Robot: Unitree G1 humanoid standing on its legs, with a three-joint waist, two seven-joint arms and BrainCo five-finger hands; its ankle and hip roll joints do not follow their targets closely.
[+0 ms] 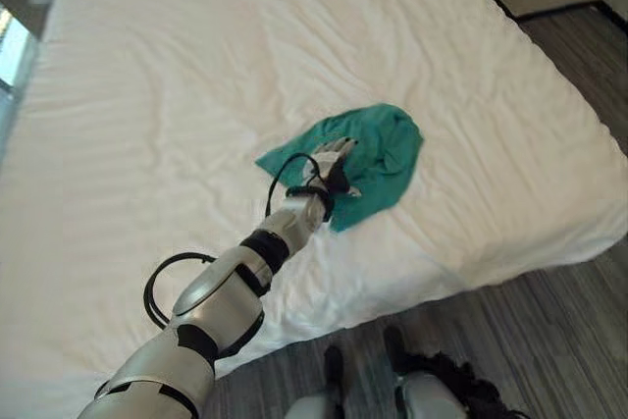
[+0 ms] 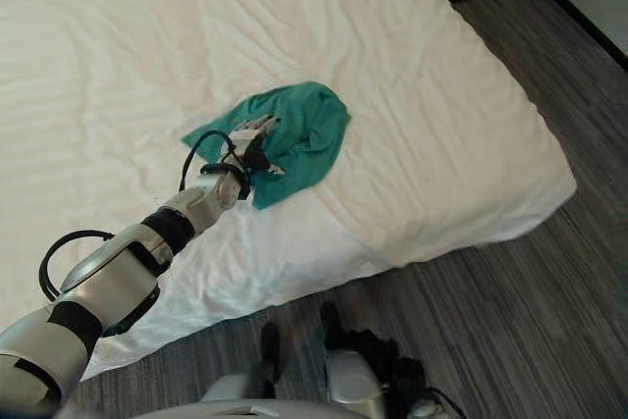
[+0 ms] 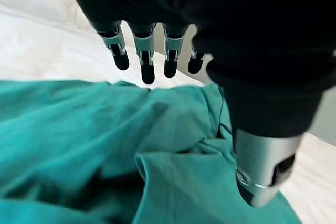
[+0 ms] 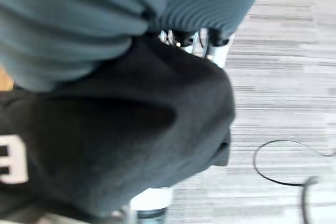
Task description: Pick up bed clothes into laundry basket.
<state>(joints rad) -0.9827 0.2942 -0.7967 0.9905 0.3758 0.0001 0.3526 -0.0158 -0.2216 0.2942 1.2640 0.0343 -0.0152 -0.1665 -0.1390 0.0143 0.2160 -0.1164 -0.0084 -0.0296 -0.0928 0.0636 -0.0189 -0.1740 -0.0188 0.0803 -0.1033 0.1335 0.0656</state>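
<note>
White bed (image 1: 177, 95) is carrying the teal garment (image 1: 383, 149), crumpled near its edge. I am holding my left robot hand (image 1: 332, 159) over it, fingers straight and spread. I should be pressing down, then curling around a thick fold.

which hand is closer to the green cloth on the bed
Left. The left hand hovers right over the green cloth, fingers straight. The right hand is low over the floor, far from it, with dark cloth in its grip.

A white bed (image 1: 196, 95) carries a crumpled, seemingly teal garment (image 1: 378, 159).
</note>
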